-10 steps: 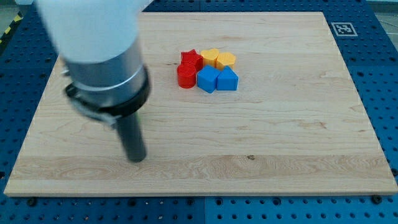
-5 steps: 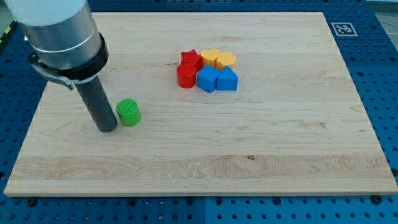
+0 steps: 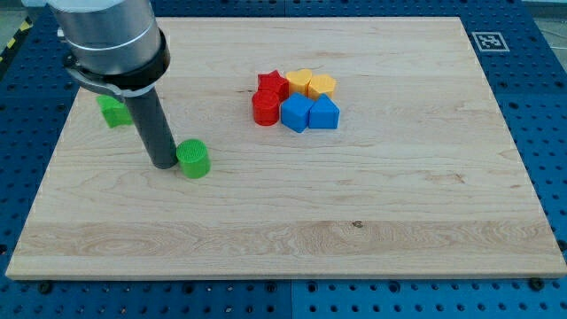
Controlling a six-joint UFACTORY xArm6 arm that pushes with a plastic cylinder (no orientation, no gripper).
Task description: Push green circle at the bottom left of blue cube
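The green circle (image 3: 192,159) lies on the wooden board (image 3: 372,213), left of the middle. My tip (image 3: 164,164) stands right against its left side. The blue cube (image 3: 296,112) sits in a tight cluster near the view's top centre, up and to the right of the green circle. A second blue block (image 3: 324,112) touches the cube on its right.
The cluster also holds a red cylinder (image 3: 264,107), a red star (image 3: 272,85) and two yellow blocks (image 3: 300,82) (image 3: 322,86). Another green block (image 3: 112,110) shows behind the rod at the view's left. A marker tag (image 3: 486,41) is at the board's top right corner.
The rod swung left off the green circle, then came back right against its left side. The green circle has slid slightly right. The other green block is now uncovered.
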